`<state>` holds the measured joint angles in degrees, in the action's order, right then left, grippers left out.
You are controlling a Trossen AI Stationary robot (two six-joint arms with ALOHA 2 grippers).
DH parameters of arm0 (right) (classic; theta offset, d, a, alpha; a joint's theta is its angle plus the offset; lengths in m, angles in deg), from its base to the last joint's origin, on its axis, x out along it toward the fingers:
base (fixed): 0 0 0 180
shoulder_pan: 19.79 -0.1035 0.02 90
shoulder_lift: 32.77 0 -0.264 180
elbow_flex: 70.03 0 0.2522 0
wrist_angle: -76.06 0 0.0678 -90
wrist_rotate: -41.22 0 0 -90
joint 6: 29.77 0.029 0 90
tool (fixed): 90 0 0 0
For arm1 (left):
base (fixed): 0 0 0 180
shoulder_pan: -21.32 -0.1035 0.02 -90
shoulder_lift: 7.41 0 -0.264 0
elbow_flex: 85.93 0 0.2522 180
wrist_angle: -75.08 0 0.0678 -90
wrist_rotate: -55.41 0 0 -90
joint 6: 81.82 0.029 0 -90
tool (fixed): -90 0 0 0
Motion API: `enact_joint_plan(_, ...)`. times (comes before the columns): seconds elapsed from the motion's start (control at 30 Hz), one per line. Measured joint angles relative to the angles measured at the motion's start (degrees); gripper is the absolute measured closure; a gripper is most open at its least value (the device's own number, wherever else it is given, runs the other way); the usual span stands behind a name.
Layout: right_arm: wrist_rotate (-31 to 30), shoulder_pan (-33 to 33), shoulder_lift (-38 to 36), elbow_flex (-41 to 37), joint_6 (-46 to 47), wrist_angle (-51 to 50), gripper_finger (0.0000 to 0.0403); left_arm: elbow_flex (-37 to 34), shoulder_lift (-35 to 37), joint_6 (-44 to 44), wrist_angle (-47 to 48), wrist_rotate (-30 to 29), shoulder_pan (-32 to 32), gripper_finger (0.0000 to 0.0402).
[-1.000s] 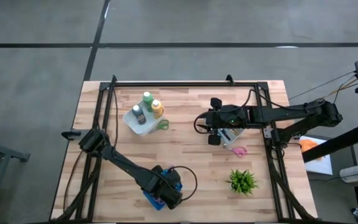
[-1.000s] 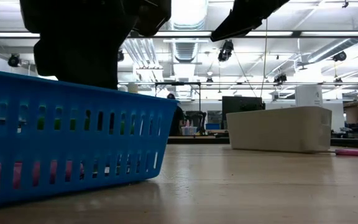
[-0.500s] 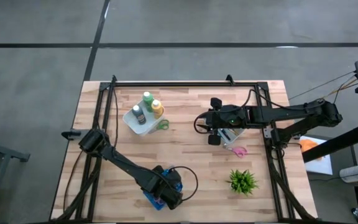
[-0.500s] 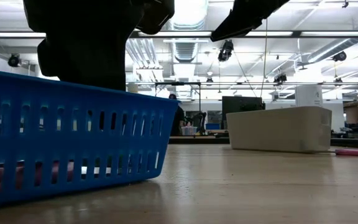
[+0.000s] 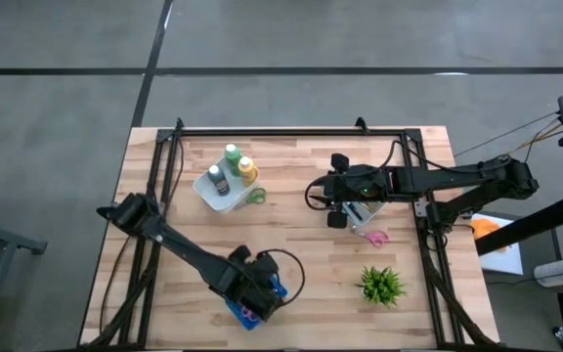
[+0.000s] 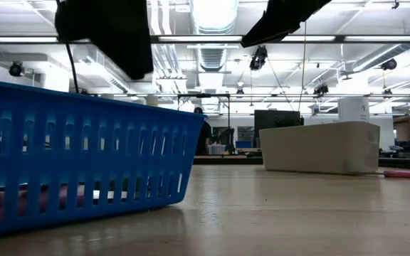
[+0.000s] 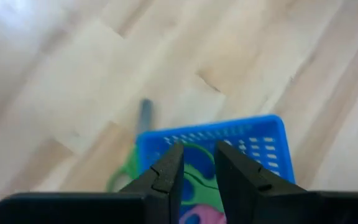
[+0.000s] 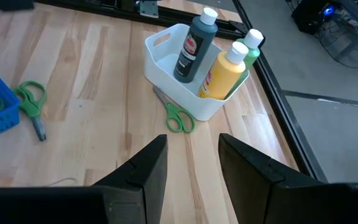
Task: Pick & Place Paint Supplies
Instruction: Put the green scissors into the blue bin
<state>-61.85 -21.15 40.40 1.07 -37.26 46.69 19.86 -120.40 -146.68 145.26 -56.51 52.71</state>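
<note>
Three squeeze bottles, dark grey (image 8: 193, 43), yellow-orange (image 8: 222, 71) and green (image 8: 250, 46), stand upright in a white bin (image 5: 221, 186) at the far left. My left gripper (image 7: 199, 155) hangs open above a blue basket (image 7: 263, 146) near the front edge, with nothing between its fingers. Green and pink loop handles (image 7: 194, 186) lie in the basket. My right gripper (image 8: 192, 146) waits open and raised at mid-table (image 5: 319, 193), pointing toward the bin.
Green scissors (image 8: 179, 115) lie against the bin; another pair (image 8: 30, 102) lies beside the basket. A second white bin (image 6: 319, 146) sits under my right arm, with pink scissors (image 5: 376, 237) next to it. A small potted plant (image 5: 381, 284) stands at the near right.
My left gripper has risen out of the blue basket, clear of its rim, and tipped a little, drawing slightly toward the table's left. The basket has stayed in place.
</note>
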Motion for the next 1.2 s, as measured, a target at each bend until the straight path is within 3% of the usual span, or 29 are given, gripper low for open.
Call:
enact_joint_plan(0.13, 0.01, -0.01, 0.0, -0.02, 0.0, -0.04, 0.026, -0.04, 2.1, 0.2, 3.14, -2.65, -0.84, 0.0309)
enact_joint_plan(0.5, 0.01, 0.0, 0.0, -0.02, 0.0, -0.01, 0.026, -2.24, 4.19, -2.75, 13.19, -0.11, -3.06, 0.0309)
enact_joint_plan(0.9, 0.0, 0.01, 0.0, -0.01, 0.0, -0.02, 0.026, -14.05, 8.87, -4.6, 11.04, 2.09, -4.57, 0.0309)
enact_joint_plan(1.2, 0.0, 0.0, 0.0, -0.02, 0.0, -0.01, 0.026, -30.24, 21.55, -2.97, -0.66, 2.04, -6.35, 0.0309)
